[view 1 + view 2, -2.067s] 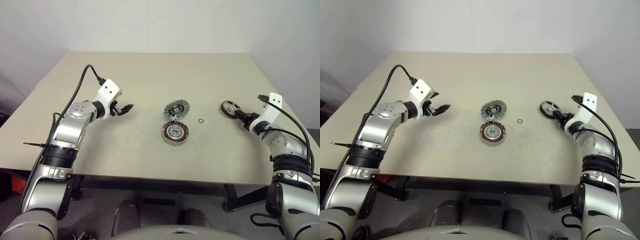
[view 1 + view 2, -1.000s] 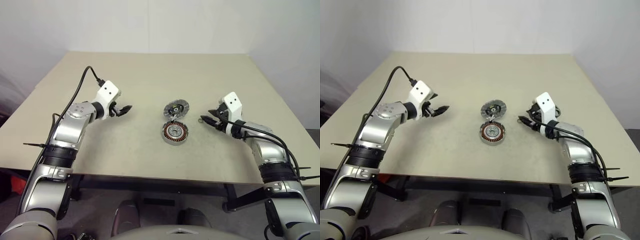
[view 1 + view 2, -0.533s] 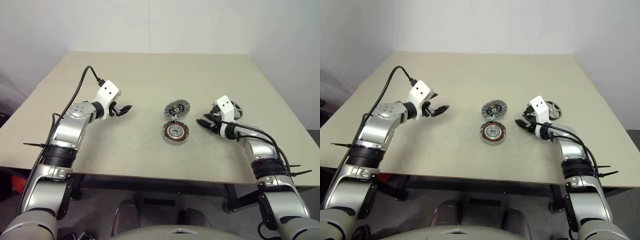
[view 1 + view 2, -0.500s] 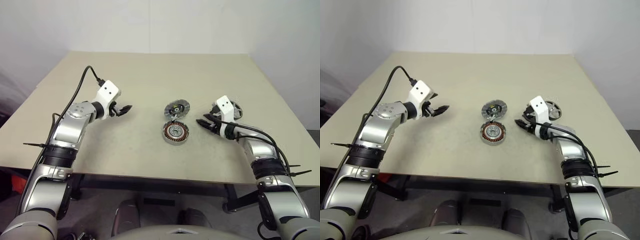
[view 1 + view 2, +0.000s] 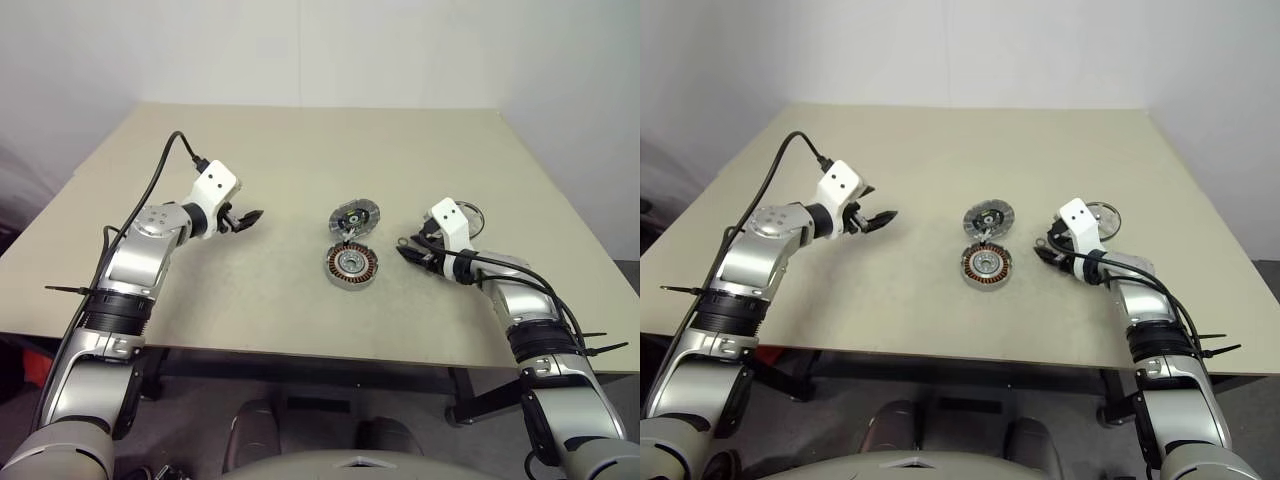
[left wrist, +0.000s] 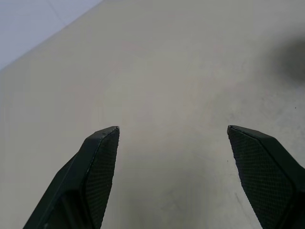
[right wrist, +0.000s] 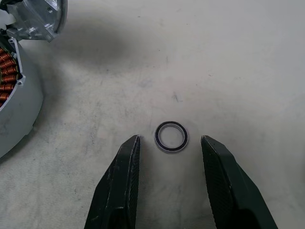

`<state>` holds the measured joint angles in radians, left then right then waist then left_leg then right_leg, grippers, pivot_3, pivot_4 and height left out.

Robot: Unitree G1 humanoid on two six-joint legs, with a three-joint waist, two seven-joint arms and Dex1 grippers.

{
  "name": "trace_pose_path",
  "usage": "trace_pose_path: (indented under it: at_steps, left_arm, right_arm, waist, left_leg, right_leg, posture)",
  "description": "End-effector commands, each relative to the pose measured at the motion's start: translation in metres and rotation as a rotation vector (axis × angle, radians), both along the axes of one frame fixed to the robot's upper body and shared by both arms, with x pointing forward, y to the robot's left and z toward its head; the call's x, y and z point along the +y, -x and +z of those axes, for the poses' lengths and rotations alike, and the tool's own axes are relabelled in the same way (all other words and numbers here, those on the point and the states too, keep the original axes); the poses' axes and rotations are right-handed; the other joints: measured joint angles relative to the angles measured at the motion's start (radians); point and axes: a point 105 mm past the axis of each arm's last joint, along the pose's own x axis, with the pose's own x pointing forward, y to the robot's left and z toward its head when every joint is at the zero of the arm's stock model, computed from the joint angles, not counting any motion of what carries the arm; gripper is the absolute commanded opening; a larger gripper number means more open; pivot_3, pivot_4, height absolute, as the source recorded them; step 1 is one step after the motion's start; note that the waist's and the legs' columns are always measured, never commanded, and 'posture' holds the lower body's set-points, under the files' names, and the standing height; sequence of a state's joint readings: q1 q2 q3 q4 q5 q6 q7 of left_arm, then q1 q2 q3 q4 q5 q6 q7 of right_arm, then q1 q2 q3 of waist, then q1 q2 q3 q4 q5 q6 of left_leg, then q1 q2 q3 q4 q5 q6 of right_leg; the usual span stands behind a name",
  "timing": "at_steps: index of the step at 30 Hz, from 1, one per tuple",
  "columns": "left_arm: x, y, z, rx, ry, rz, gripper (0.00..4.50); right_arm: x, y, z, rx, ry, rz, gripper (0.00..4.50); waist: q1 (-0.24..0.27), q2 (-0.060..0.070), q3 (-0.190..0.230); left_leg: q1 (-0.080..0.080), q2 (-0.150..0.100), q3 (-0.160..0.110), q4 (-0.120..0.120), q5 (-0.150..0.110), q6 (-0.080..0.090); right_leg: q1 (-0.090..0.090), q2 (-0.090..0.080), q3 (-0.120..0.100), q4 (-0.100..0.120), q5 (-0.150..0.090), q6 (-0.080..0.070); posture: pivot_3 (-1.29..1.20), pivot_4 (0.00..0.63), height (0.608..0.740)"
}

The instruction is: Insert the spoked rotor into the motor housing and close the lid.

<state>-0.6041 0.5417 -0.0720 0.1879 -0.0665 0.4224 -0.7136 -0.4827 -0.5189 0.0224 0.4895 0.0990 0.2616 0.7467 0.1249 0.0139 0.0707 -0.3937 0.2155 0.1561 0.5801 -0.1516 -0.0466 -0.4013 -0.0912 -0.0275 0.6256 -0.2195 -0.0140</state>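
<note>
motor housing (image 5: 350, 266): flat on the table (image 5: 300, 160), near the front edge at mid-width; copper windings face up; round, so no long axis
clear lid (image 5: 354, 216): just behind the housing, tilted, nearly touching it
small ring (image 7: 171, 137): flat on the table, to the right of the housing; hole faces up
right gripper (image 7: 169, 143): fingers apart, holding nothing; tips straddle the ring, not touching it; the nearer arm to the ring
spoked rotor (image 5: 1101, 218): further right of the housing, behind the right wrist
left gripper (image 5: 250, 217): wide open, empty; well to the left of the housing
next move, my guess: lower and close on the ring
</note>
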Motion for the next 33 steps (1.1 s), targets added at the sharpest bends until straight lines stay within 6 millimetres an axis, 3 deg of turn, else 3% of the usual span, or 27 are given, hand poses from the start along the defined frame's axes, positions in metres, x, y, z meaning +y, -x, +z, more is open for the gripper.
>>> trace_pose_path:
  at_steps: [1, 8, 11, 16, 17, 33]
  left_arm:
    - [-0.0009, -0.0015, 0.0193, -0.074, -0.012, -0.007, 3.82]
    - [-0.0003, -0.0017, 0.0193, -0.076, -0.017, -0.005, 3.82]
    - [0.0012, -0.0015, 0.0193, -0.078, -0.019, 0.0, 3.82]
    - [0.0023, -0.0017, 0.0192, -0.079, -0.02, 0.005, 3.82]
    - [0.0024, -0.0017, 0.0192, -0.079, -0.019, 0.005, 3.82]
    - [0.0016, -0.0017, 0.0177, -0.072, -0.016, 0.002, 3.82]
  right_arm:
    - [-0.0049, -0.005, 0.0118, -0.031, 0.023, -0.018, 2.29]
    - [-0.006, -0.0052, 0.0093, 0.001, -0.014, -0.044, 2.29]
    - [-0.0081, -0.0061, 0.0094, 0.004, -0.012, -0.057, 1.67]
    - [-0.0092, -0.0068, 0.0105, 0.002, -0.003, -0.057, 0.13]
    - [-0.0094, -0.007, 0.0108, 0.001, -0.001, -0.057, 0.02]
    - [-0.0092, -0.0098, 0.0166, -0.03, -0.006, -0.067, 0.02]
  waist:
    - [0.0, 0.0, 0.0]
    - [0.0, 0.0, 0.0]
    - [0.001, 0.0, 0.0]
    - [0.001, 0.0, 0.0]
    - [0.001, 0.0, 0.0]
    - [0.0, 0.0, 0.0]
  left_leg:
    - [0.0, 0.0, 0.0, 0.0, 0.0, 0.0]
    - [0.002, 0.0, 0.0, 0.0, 0.0, 0.0]
    - [0.003, 0.0, 0.0, 0.0, 0.0, 0.0]
    - [0.004, 0.0, 0.0, 0.0, 0.0, 0.0]
    - [0.005, 0.0, 0.0, 0.0, 0.0, 0.0]
    - [0.005, 0.0, 0.0, 0.0, 0.0, 0.0]
  right_leg:
    - [0.0, 0.0, 0.0, 0.0, 0.0, 0.0]
    - [0.002, 0.0, 0.0, 0.0, 0.0, 0.0]
    - [0.004, 0.0, 0.0, 0.0, 0.0, 0.0]
    - [0.005, 0.0, 0.0, 0.0, 0.0, 0.0]
    - [0.005, 0.0, 0.0, 0.0, 0.0, 0.0]
    - [0.005, 0.0, 0.0, 0.0, 0.0, 0.0]
  posture:
    - [0.0, 0.0, 0.74]
    - [0.0, 0.0, 0.74]
    - [0.0, 0.0, 0.74]
    - [0.0, 0.0, 0.74]
    - [0.0, 0.0, 0.74]
    - [0.0, 0.0, 0.74]
